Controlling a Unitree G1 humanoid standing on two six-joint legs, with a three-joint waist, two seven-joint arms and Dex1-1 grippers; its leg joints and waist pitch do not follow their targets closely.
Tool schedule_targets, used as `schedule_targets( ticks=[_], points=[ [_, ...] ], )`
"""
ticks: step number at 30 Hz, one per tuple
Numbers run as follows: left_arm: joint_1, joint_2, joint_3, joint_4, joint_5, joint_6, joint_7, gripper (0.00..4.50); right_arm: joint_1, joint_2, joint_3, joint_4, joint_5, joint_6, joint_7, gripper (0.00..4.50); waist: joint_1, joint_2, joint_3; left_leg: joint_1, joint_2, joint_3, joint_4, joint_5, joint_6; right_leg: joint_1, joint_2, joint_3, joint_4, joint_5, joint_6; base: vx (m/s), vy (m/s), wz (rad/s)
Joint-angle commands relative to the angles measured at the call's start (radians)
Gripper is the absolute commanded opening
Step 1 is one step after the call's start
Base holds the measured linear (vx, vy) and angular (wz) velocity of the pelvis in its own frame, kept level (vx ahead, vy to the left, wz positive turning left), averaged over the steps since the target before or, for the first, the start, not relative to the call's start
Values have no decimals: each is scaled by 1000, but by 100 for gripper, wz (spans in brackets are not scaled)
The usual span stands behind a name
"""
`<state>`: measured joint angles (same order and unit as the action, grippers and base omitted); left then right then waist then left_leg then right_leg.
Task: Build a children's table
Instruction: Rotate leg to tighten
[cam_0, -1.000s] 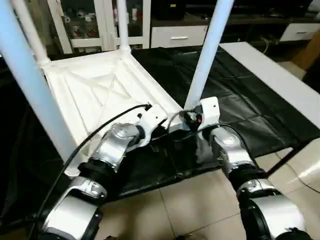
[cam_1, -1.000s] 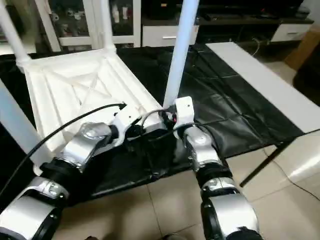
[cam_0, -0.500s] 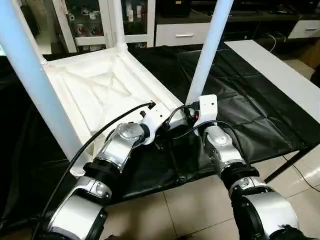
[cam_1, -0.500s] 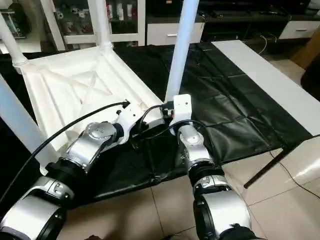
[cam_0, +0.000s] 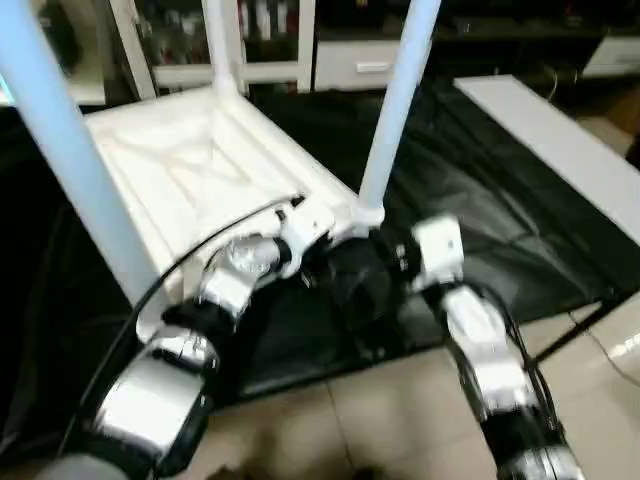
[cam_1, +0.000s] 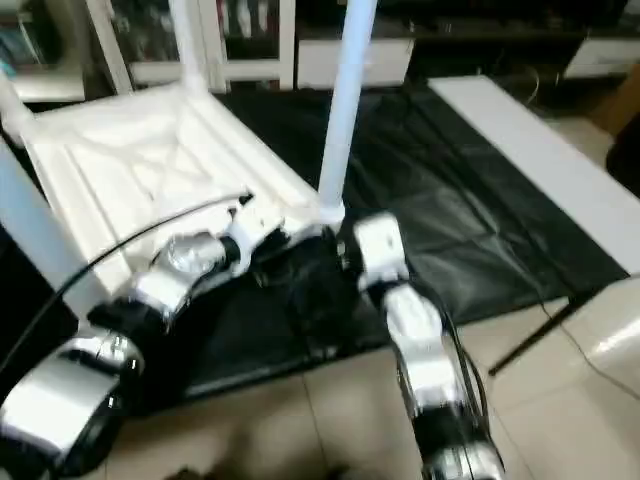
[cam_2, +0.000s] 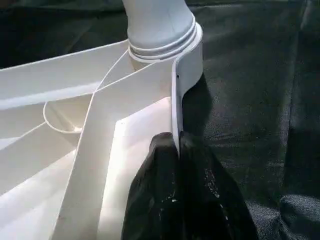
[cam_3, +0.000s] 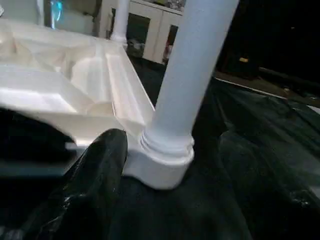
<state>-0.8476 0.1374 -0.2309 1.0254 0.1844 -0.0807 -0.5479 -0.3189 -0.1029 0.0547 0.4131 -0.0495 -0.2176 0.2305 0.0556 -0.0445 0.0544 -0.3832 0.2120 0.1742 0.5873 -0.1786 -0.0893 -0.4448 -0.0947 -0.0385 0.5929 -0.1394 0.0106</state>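
I see the table top (cam_0: 190, 165) lying upside down on the black cloth (cam_0: 470, 190), ribbed underside up, legs standing up from its corners. Taking the near-right leg (cam_0: 395, 100) as landmark: far to its left, a big leg (cam_0: 60, 150) rises at the near-left corner, blurred and close to the head camera; left of the landmark and further back, the far leg (cam_0: 222, 45) stands at the back corner by the white cabinets (cam_0: 280, 40). My left arm (cam_0: 225, 290) reaches in from the left with a black cable (cam_0: 190, 265) running along it, and my left gripper (cam_2: 177, 145) sits just left of the landmark's socket (cam_2: 165, 42). In the left wrist view its two black fingers (cam_2: 155, 190) are clamped on the top's thin white rim (cam_2: 175, 100), one finger inside the rim and one outside, right below the socket. Just right of and nearer than the landmark's base, my right gripper (cam_3: 165, 160) is released, jaws spread wide; one black finger (cam_3: 97, 175) and the other, blurred, flank the socket without visibly touching it, holding nothing. Right arm (cam_0: 485, 340) trails back toward me from there. Further right of the landmark, the cloth runs on to a white board (cam_0: 550, 140) beside it.
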Motion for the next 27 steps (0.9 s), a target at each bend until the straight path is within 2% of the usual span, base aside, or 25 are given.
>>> schedule_targets(
  ticks=[1,2,3,4,6,7,8,10,13,15,17,18,19,21,22,23,24,25,26,27],
  points=[
    [-37,-22,4,-1,0,-99,17,0,7,-11,8,-57,-10,20,-16,318,0,-7,-72,13,-3,13,-68,-252,56,64,-21,18,-74,-299,-153,0,0,0],
    [-48,-31,25,23,-21,-100,10,0,31,-17,16,-89,-14,23,-30,318,-1,-1,-71,13,-3,12,-69,-265,48,61,-20,19,-76,-308,-145,0,0,0],
    [-49,-32,28,26,-24,-98,10,0,34,-18,16,-93,-15,24,-32,318,-1,-4,-72,13,-2,11,-69,-261,45,63,-20,19,-74,-300,-142,0,0,0],
    [-53,-33,30,33,-28,-97,-3,28,39,-21,18,-101,-15,32,-34,321,0,-1,-72,14,-2,11,-69,-262,46,61,-20,20,-73,-280,-152,0,0,0],
    [-64,-34,36,62,-37,-113,-10,28,54,-17,12,-135,-19,54,-39,321,0,3,-73,14,-2,11,-68,-258,49,62,-19,19,-71,-250,-163,0,0,0],
    [-66,-32,32,68,-34,-119,-15,48,56,-17,11,-142,-24,60,-37,323,3,3,-75,15,-2,10,-68,-257,52,63,-20,19,-70,-232,-174,0,0,0],
    [-68,-30,30,76,-31,-132,-14,65,59,-17,10,-153,-34,65,-42,323,0,0,-75,11,-1,9,-68,-248,54,66,-19,18,-66,-208,-181,0,0,0],
    [-69,-30,30,82,-30,-138,-13,70,62,-16,9,-159,-38,68,-44,323,0,1,-76,12,0,9,-67,-238,54,67,-20,18,-62,-184,-188,0,0,0],
    [-68,-24,35,89,-29,-158,-20,94,68,-18,15,-180,-38,86,-47,323,0,-4,-75,11,-1,11,-65,-218,68,71,-22,19,-59,-160,-196,0,0,0],
    [-50,-15,50,68,-46,-171,-47,114,76,-30,28,-203,-46,101,-50,323,1,-10,-74,10,-2,11,-65,-211,76,72,-23,19,-60,-175,-193,0,0,0],
    [-28,-5,53,32,-54,-182,-48,127,76,-32,22,-208,-45,107,-50,323,2,-8,-73,12,0,11,-66,-215,76,70,-25,19,-63,-200,-189,0,0,0],
    [-17,-1,58,11,-64,-175,-55,140,75,-34,19,-211,-46,108,-51,323,2,-10,-73,11,1,11,-66,-225,74,70,-25,19,-63,-212,-189,0,0,0],
    [8,4,68,-38,-90,-157,-79,149,73,-39,10,-215,-47,110,-52,323,1,-16,-72,10,1,12,-66,-229,74,70,-24,19,-64,-220,-187,0,0,0],
    [52,11,77,-130,-129,-115,-125,160,74,-47,-1,-225,-38,116,-43,323,1,-12,-72,13,5,11,-67,-234,68,66,-26,19,-61,-227,-195,0,0,0],
    [69,13,79,-167,-144,-94,-143,160,77,-51,-5,-231,-34,119,-39,323,4,-17,-70,11,7,10,-68,-232,68,69,-27,19,-57,-222,-199,0,0,0],
    [107,18,84,-251,-179,-41,-181,160,81,-59,-11,-241,-16,126,-19,323,5,-13,-72,16,10,11,-67,-230,67,67,-28,20,-54,-207,-203,0,0,0],
    [182,41,75,-414,-228,65,-247,160,97,-77,-19,-272,45,154,48,323,5,-18,-69,13,8,12,-68,-230,71,65,-25,20,-57,-209,-203,0,0,0],
    [198,48,70,-446,-235,85,-261,160,101,-83,-20,-279,57,159,62,323,6,-19,-70,15,13,12,-68,-235,72,70,-28,20,-51,-198,-211,0,0,0],
    [275,94,30,-594,-262,170,-339,160,124,-117,-21,-314,111,180,134,323,7,-13,-67,14,16,12,-69,-242,79,65,-25,20,-50,-194,-210,0,0,0],
    [306,115,9,-647,-273,201,-372,160,134,-131,-24,-325,126,188,156,323,6,-12,-67,13,17,13,-71,-247,75,66,-24,20,-52,-203,-203,0,0,0]
  ],
)
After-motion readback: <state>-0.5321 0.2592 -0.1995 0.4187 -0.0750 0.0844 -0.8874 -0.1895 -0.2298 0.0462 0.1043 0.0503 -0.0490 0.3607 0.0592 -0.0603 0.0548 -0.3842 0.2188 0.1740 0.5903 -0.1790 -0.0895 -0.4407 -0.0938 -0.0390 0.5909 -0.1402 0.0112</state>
